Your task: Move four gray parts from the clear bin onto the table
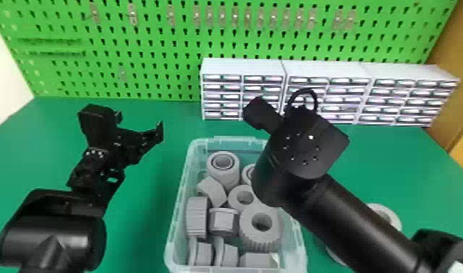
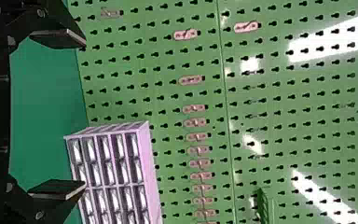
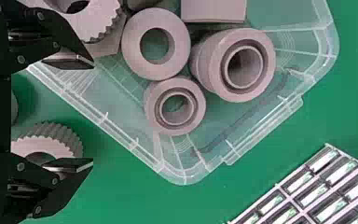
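The clear bin holds several gray parts, among them a toothed ring and a tall cylinder. Over its right side is my right gripper, fingertips hidden by its own body. In the right wrist view the right gripper stands open above the bin's edge, nothing held. A toothed gray part lies on the table outside the bin, near one finger. Partly hidden behind the right arm, gray parts rest on the table. Left of the bin my left gripper is raised, open and without a part; the left wrist view shows the left gripper likewise.
White drawer cabinets stand along the back right of the green table, before a green pegboard. The right arm stretches across the table's right side, over the parts there.
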Action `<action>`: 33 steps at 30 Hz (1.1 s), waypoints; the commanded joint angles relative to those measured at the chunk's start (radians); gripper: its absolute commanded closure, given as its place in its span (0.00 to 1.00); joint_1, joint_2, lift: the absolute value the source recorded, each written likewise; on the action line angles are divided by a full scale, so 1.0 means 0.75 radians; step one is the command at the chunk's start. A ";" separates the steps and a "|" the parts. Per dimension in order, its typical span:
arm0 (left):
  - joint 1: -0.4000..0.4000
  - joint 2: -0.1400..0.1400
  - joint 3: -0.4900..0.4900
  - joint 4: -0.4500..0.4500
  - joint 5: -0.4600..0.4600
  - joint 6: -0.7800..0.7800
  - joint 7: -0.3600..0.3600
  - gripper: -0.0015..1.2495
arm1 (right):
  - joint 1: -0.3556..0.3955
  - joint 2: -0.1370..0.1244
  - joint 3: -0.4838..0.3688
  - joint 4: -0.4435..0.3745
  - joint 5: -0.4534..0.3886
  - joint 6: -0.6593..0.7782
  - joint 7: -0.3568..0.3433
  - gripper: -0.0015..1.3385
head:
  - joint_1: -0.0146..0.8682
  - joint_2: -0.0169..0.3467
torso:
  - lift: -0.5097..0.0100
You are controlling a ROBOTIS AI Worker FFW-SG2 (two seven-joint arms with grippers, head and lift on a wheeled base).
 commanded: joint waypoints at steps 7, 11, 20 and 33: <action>-0.011 0.000 -0.012 0.018 0.000 -0.002 0.002 0.17 | -0.035 0.021 0.031 0.023 -0.004 0.002 0.015 0.39 | 0.78 0.14 | 0.89; -0.009 0.000 -0.012 0.022 -0.002 -0.002 0.002 0.17 | -0.062 0.037 0.035 0.023 -0.004 0.002 0.015 0.39 | 0.78 0.14 | 0.89; -0.011 0.000 -0.016 0.030 -0.002 -0.002 0.002 0.17 | -0.099 0.047 0.011 0.076 -0.014 0.002 -0.070 0.39 | 0.78 0.14 | 0.89; 0.000 0.000 -0.001 0.032 -0.004 -0.002 0.002 0.17 | -0.123 0.051 -0.155 0.078 -0.783 -0.266 -0.802 0.39 | 0.78 0.14 | 0.89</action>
